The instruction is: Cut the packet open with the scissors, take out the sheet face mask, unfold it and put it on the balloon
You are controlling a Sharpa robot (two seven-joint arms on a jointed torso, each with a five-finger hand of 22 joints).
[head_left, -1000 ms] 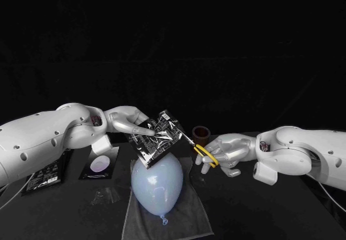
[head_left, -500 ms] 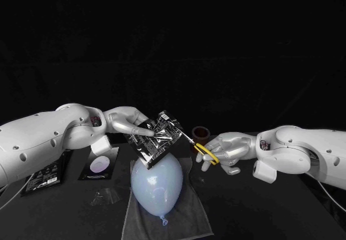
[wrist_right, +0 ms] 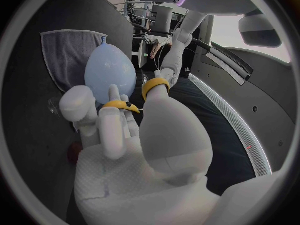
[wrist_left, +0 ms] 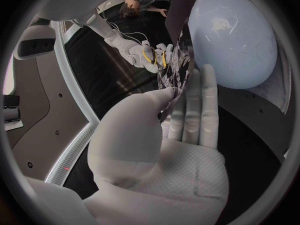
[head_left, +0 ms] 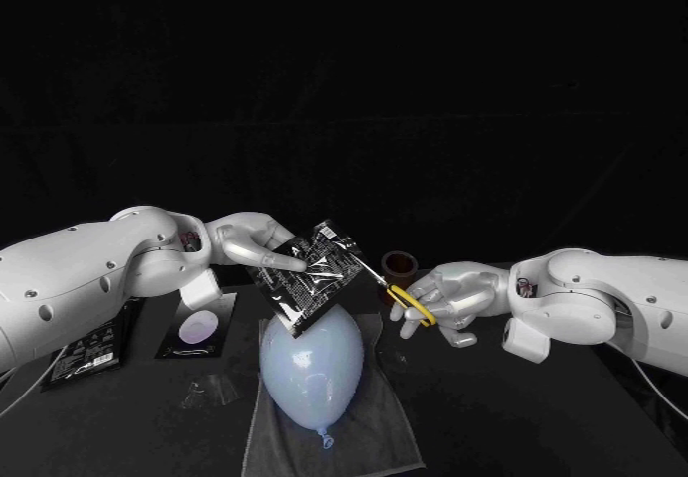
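The left hand (head_left: 258, 246) grips the dark packet (head_left: 315, 268) by its left side and holds it up off the table, tilted, with its lower corner just above the balloon (head_left: 311, 366). In the left wrist view the left hand (wrist_left: 164, 150) has the packet (wrist_left: 178, 67) edge-on, pinched between the thumb and the straight fingers (wrist_left: 200, 105).

The right hand (head_left: 453, 296) clasps the scissors (head_left: 403, 298) by their yellow handles, and the thin blades point up and across at the packet's right edge. Whether the blades touch the packet cannot be told. In the right wrist view the right hand (wrist_right: 128, 145) has fingers through both yellow loops of the scissors (wrist_right: 154, 85).

The pale blue balloon lies on a grey cloth (head_left: 359, 437) on the black table (head_left: 502, 417), below the packet and between the two hands, its knot towards the robot. The balloon (wrist_right: 110, 70) and the cloth (wrist_right: 69, 50) show beyond the right hand's fingers.

A small dark roll (head_left: 399, 263) stands behind the scissors. A flat dark pack (head_left: 89, 350) and a card with a pale oval (head_left: 201, 326) lie under the left arm.
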